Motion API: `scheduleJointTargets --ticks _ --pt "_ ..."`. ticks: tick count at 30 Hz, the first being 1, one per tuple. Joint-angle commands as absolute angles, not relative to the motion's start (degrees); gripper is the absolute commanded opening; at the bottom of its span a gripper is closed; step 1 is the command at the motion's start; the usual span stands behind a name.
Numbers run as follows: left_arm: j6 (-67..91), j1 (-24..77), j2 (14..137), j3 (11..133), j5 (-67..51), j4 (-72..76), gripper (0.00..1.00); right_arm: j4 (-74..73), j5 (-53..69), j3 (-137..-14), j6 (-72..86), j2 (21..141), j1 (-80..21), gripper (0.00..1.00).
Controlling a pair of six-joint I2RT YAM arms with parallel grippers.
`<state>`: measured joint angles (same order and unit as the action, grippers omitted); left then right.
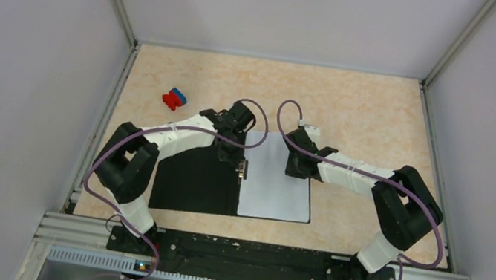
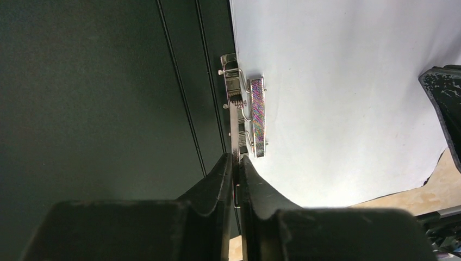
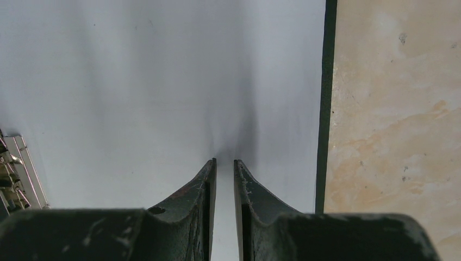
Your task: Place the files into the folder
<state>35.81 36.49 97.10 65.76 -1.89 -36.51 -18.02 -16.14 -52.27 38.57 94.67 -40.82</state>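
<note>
Left end effector (image 2: 235,163) pinches folder clip (image 2: 239,109); right end effector (image 3: 224,168) nearly closed on files (image 3: 163,81)

Bare table (image 1: 356,104) beyond both arms

Folder (image 1: 197,181) black inside; files (image 1: 276,182) plain white; clip (image 2: 244,109) silvery, iridescent strip; block (image 1: 174,98) red and blue; table (image 1: 355,112) mottled peach-beige; tools (image 3: 224,168) black.

Folder (image 1: 197,181): open flat on the surface (image 1: 377,115), black inside up. Files (image 1: 277,182): white sheets on its right half. Left hand (image 1: 244,163) at the spine clip (image 1: 245,169); right hand (image 1: 295,164) on the sheets' far right. Red-and-blue block (image 1: 174,98): far left, well apart.
</note>
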Motion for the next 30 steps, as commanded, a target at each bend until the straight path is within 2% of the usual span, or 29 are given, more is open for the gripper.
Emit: scheduleJointTargets --ticks 1,8,30 --pt "36.88 37.19 98.93 64.48 -2.76 -34.44 0.1 -17.44 -14.46 -52.12 39.11 96.37 -40.87 0.18" --pt "37.57 38.25 102.65 63.99 -2.52 -32.83 0.0 -17.5 -14.26 -52.28 39.13 95.64 -40.87 0.18" --pt "40.8 39.96 111.74 64.77 3.55 -32.43 0.0 -19.49 -10.99 -55.68 38.42 88.48 -40.95 0.18"
